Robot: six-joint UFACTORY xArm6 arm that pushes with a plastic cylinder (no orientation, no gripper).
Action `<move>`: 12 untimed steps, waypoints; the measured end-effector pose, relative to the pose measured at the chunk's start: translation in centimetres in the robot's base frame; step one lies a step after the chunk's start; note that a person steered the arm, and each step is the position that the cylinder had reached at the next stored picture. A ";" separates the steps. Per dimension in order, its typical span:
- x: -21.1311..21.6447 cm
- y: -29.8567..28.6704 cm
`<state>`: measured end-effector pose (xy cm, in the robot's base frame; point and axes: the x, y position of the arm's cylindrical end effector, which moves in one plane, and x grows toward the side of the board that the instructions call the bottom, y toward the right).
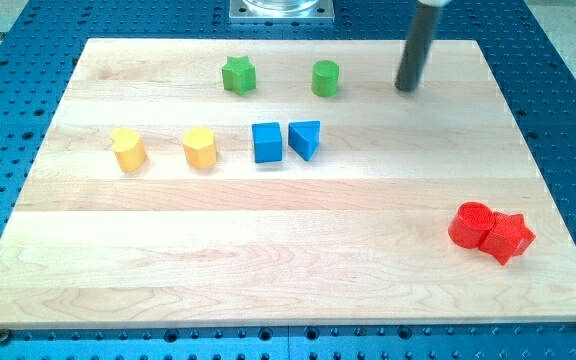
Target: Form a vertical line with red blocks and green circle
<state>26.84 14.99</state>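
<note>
A green circle block (325, 78) stands near the view's top, at the middle of the wooden board (268, 260). A red round block (470, 224) and a red star block (509, 237) touch each other at the view's lower right. My tip (406, 88) rests on the board to the right of the green circle, about a block's width or two away, and far above the red blocks.
A green star block (238, 74) sits left of the green circle. A blue square block (267, 142) and a blue triangle block (305, 139) sit side by side at the middle. Two yellow blocks (128, 149) (199, 147) lie at the left.
</note>
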 end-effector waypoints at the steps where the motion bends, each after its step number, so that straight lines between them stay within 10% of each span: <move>1: -2.6 -7.6; 3: 5.6 1.7; 5: -2.4 -6.4; 8: 4.2 -12.4; 10: 13.2 2.7; 12: 3.8 -1.9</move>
<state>30.63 13.11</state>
